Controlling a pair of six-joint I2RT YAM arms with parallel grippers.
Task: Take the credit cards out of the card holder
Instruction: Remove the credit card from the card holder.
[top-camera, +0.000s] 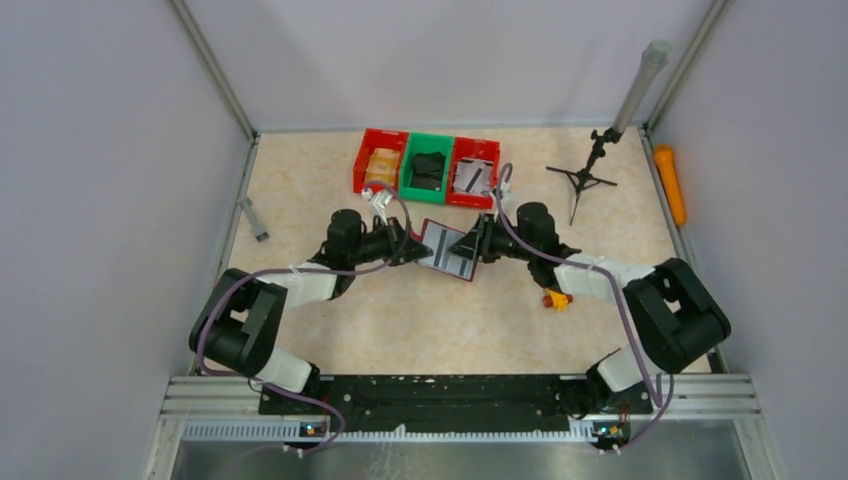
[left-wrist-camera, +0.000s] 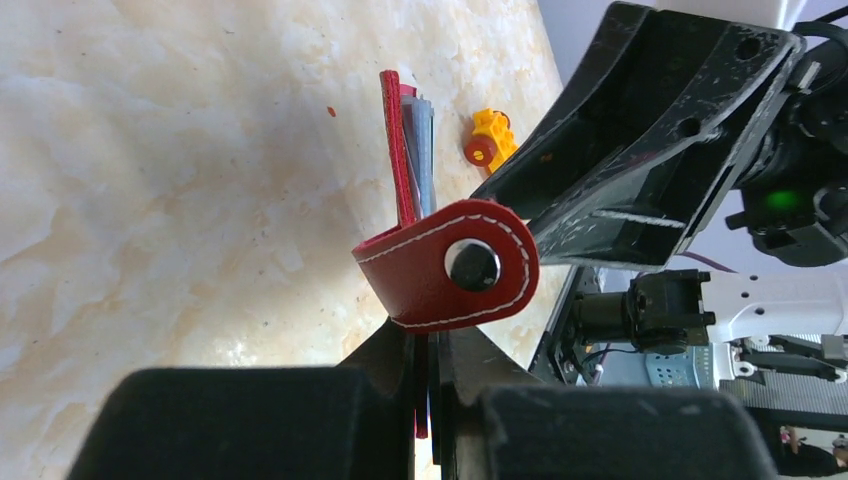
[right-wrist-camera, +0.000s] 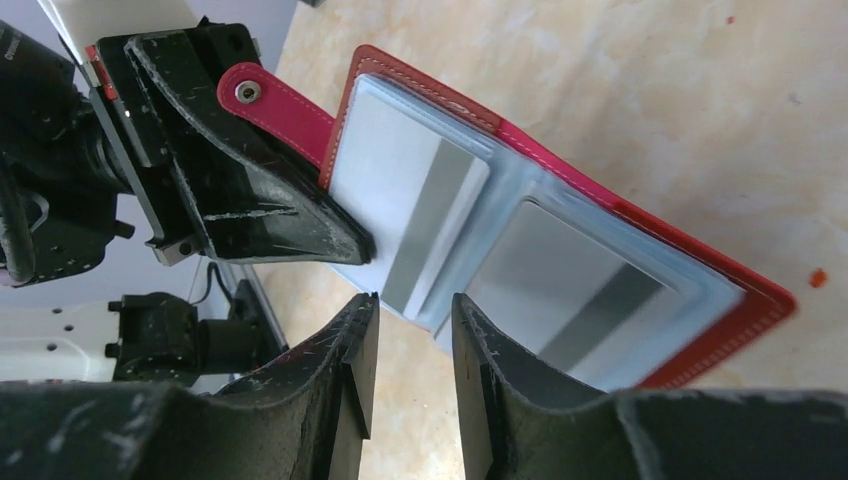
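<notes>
Left gripper (left-wrist-camera: 430, 348) clamped on open card holder (right-wrist-camera: 560, 250); right gripper (right-wrist-camera: 412, 325) slightly parted, at its edge

Card holder (right-wrist-camera: 540, 225): red, white stitching, silver snap (left-wrist-camera: 473, 266). Cards (right-wrist-camera: 420, 210): pale grey, darker stripe. Far bins (top-camera: 425, 196): red, green, red. Table (top-camera: 400, 320): beige marbled.

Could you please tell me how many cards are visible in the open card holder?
2. One card sits beside the clasp strap; the other card sits next to it, toward the card holder's far end. More may be hidden behind these.
</notes>
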